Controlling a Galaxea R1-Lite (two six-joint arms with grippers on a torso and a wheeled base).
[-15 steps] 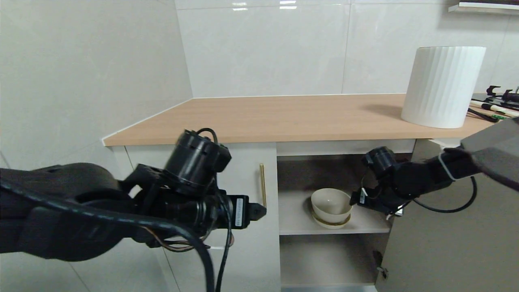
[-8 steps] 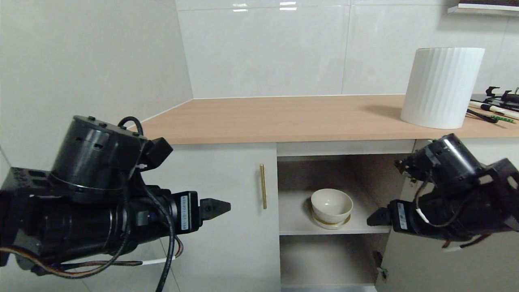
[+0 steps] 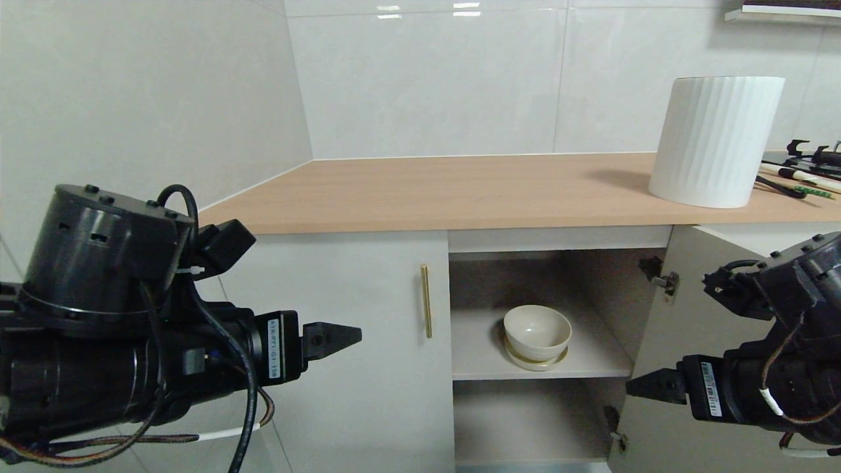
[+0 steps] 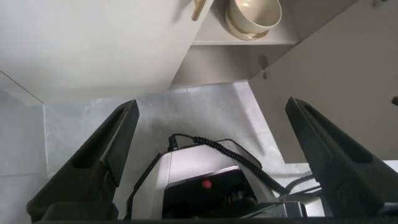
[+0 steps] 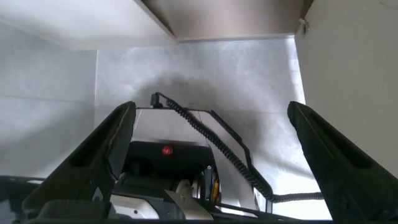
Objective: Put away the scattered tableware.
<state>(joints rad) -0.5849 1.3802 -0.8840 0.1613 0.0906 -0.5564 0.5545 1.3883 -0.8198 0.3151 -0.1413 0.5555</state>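
The left pincer [image 3: 332,339] and the right pincer [image 3: 650,384] hang nearest, in front of the cupboard. Both are spread wide and hold nothing. Beyond them, and between the two, the bowl [image 3: 537,332] sits upright on a small plate [image 3: 535,361] on the upper shelf [image 3: 594,358]. It sits inside the open door [image 3: 683,328], well apart from either pincer, and looks put away. The door is not yet shut. Farther off, on the tabletop [image 3: 460,190], a few long utensils [image 3: 798,176] lie just beside the white ribbed container [image 3: 719,139]. Those are probably what is left to store.
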